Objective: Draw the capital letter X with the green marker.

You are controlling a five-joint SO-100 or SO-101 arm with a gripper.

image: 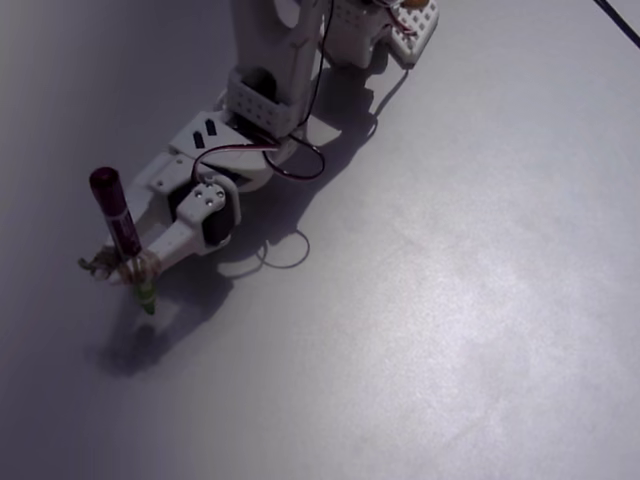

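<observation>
In the fixed view, at the far left, the gripper (125, 268) is clamped around the green marker (120, 222). Its maroon end points to eleven o'clock, its green tip to five o'clock, meeting the grey table (450, 300).

Green marker (126, 238) standing near-upright at the left of the fixed view, tip down on the pale surface.

Slim pen: dark maroon rear end at top, magenta mid w/ a white label, light green pointed front at bottom (partly hidden by pale tape or band wound round the gripper's fingertip just above the green part). It tilts slightly, top leaning left, tip lower-right. Tip meets or nearly meets the surface, can't tell which. No green X stroke can be made out beside the tip.
</observation>
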